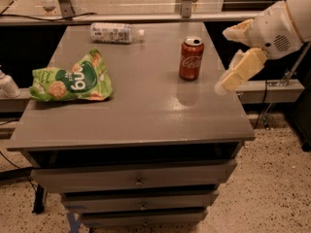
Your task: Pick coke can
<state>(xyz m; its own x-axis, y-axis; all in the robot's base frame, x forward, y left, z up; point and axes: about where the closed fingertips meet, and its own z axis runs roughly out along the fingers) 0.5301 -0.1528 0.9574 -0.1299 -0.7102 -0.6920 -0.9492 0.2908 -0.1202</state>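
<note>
The coke can point(191, 58) is red with white script and a silver top. It stands upright on the right rear part of the grey table top point(141, 110). My gripper point(223, 60) comes in from the right on a white arm and hovers just right of the can, above the table's right edge. Its two cream fingers point(241, 71) are spread apart and hold nothing. A small gap separates them from the can.
A clear plastic bottle point(115, 32) lies on its side at the table's back edge. A green snack bag point(73, 77) lies at the left. Drawers point(138, 181) sit below the table top. A rail and shelf run behind and to the right.
</note>
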